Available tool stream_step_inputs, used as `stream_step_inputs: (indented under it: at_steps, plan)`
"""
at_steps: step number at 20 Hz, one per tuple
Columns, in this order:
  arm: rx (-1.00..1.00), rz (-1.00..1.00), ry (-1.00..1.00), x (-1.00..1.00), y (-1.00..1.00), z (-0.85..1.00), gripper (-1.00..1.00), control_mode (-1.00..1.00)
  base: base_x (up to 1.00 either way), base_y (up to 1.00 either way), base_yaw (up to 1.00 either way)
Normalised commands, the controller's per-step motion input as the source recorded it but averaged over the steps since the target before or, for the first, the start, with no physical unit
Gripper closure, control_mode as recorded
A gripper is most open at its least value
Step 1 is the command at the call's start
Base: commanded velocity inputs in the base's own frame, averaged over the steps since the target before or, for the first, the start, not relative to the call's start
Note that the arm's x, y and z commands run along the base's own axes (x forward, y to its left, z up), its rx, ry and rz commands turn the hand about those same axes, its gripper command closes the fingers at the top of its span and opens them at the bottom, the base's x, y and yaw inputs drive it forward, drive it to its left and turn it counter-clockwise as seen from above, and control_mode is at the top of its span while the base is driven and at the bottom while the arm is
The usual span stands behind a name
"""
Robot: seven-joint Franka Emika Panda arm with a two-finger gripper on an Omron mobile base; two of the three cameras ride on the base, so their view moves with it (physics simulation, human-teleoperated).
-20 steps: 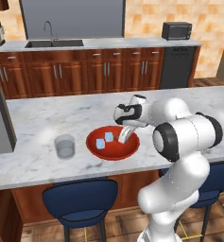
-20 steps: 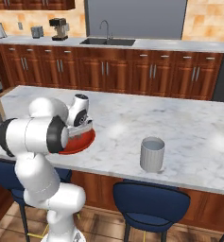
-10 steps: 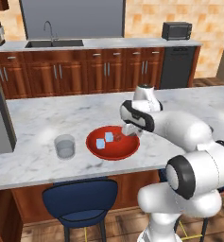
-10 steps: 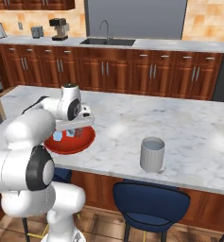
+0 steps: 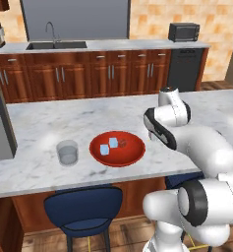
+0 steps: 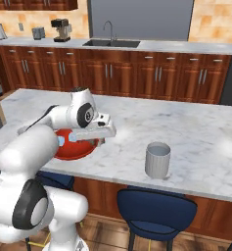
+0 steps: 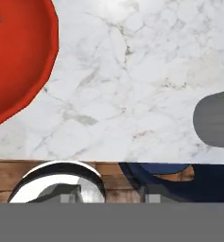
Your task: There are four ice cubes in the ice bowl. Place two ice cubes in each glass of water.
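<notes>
1. The counter (image 5: 49, 118) carries every item of the task. All of them stand along its front edge.
2. The red bowl (image 5: 117, 148) sits near the middle of that edge. The clear glass (image 5: 68, 152) stands just beside it on one side, and the ribbed grey glass (image 6: 157, 160) stands well apart on the other.
3. The claw (image 6: 98, 140) hangs over the bowl's rim on the side facing the ribbed glass. In the hand view, bare marble lies below, with the bowl at one border and the ribbed glass at the other.
4. Claw state: the jaws stand partly apart, but whether they pinch a cube cannot be told, as the tips are blurred.
5. Three ice cubes (image 5: 108, 146) lie in the bowl, close together, towards the clear-glass side and apart from the claw. No ice shows in the clear glass. Whether the ribbed glass holds ice cannot be told.
6. Judgement: the step in hand appears to be a carry from the bowl to the ribbed glass.
7. Next move, if a cube is held: centre the claw above the ribbed glass's mouth, then spread the jaws. If none is held, go back down into the bowl.
</notes>
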Motion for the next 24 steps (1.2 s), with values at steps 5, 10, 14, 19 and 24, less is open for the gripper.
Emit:
stream_step_inputs:
  at_steps: [5,10,14,19,24]
  plan:
    - [-0.04,-0.39,0.13,0.11,-1.00,0.34,1.00,-1.00,0.00,0.00,0.00]
    - [0.00,-0.20,0.00,0.03,-1.00,0.17,1.00,-1.00,0.00,0.00,0.00]
    - [0.04,-0.02,-0.09,0.12,-1.00,0.03,1.00,-1.00,0.00,0.00,0.00]
    - [0.12,0.01,-0.17,0.34,-0.85,0.00,1.00,-1.00,0.00,0.00,0.00]
    - [0.09,0.01,-0.06,0.42,-0.26,0.00,1.00,-1.00,0.00,0.00,0.00]
